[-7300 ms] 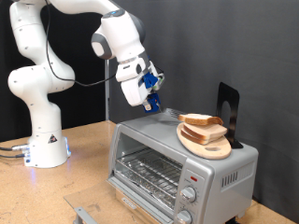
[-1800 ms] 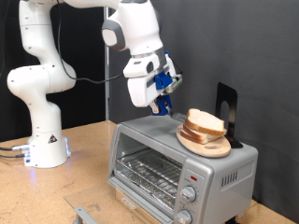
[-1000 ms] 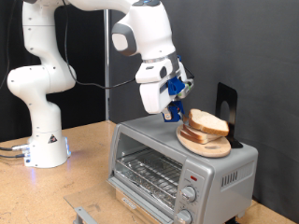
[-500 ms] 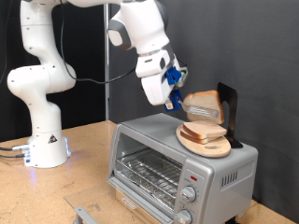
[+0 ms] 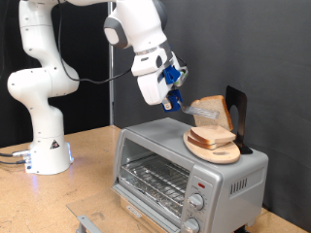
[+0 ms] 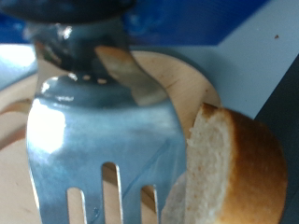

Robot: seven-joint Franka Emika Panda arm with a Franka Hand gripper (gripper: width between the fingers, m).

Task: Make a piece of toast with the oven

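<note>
**A:** Were the jaws closed on anything?

**B:** Yes, the gripper [image 5: 172, 85] was clamped on a tool [image 5: 176, 89], a metal spatula with slots in its blade [image 6: 98, 140]. It hung in the air above the oven [image 5: 190, 171], towards the exterior view's left of the round wooden board [image 5: 220, 151].

**A:** And the piece of toast?

**B:** The piece of toast [image 5: 211, 112] was up off the stack, tilted, standing on edge behind the spatula. In the wrist view it [image 6: 234, 168] sat at the edge of the blade, crust curving round pale crumb, with the board [image 6: 192, 84] beneath.

**A:** Was there still bread on the board?

**B:** More bread lay on it (I could not tell how many slices). The board itself rested on top of the oven, at the exterior view's right end of the roof, with a black stand [image 5: 236, 109] upright just behind it.

**A:** What about the oven door?

**B:** The wire rack [image 5: 154, 177] showed inside at the front, and two round knobs [image 5: 196, 212] sat on the panel below a small red light [image 5: 200, 183]. The door was open, folded down flat in front.
</note>
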